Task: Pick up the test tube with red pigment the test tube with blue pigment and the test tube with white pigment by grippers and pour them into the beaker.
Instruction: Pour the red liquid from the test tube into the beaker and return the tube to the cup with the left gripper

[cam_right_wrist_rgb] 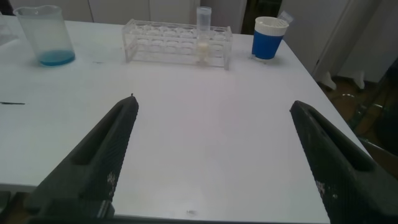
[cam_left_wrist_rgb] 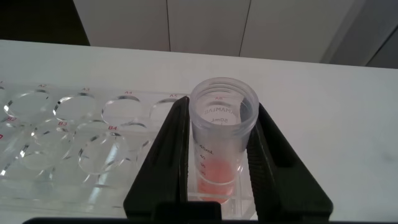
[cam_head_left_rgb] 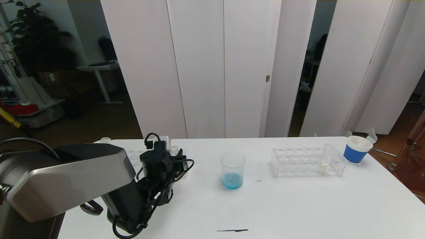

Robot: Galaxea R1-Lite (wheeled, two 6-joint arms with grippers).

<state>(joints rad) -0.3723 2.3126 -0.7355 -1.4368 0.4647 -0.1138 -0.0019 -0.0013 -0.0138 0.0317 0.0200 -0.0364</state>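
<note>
My left gripper (cam_left_wrist_rgb: 221,111) is shut on the test tube with red pigment (cam_left_wrist_rgb: 219,155), which stands upright in the end slot of a clear rack (cam_left_wrist_rgb: 62,130). In the head view the left gripper (cam_head_left_rgb: 177,162) is at the table's far left, over that rack (cam_head_left_rgb: 132,155). The beaker (cam_head_left_rgb: 232,171) stands mid-table with blue liquid at its bottom; it also shows in the right wrist view (cam_right_wrist_rgb: 46,36). The test tube with white pigment (cam_head_left_rgb: 323,162) stands in the right rack (cam_head_left_rgb: 298,162), also seen from the right wrist (cam_right_wrist_rgb: 204,36). My right gripper (cam_right_wrist_rgb: 211,102) is open and empty, low over the near right table. The blue-pigment tube is not in view.
A blue-and-white paper cup (cam_head_left_rgb: 357,150) stands beyond the right rack near the table's right edge. A thin dark stick (cam_head_left_rgb: 232,230) lies near the front edge. White panels stand behind the table.
</note>
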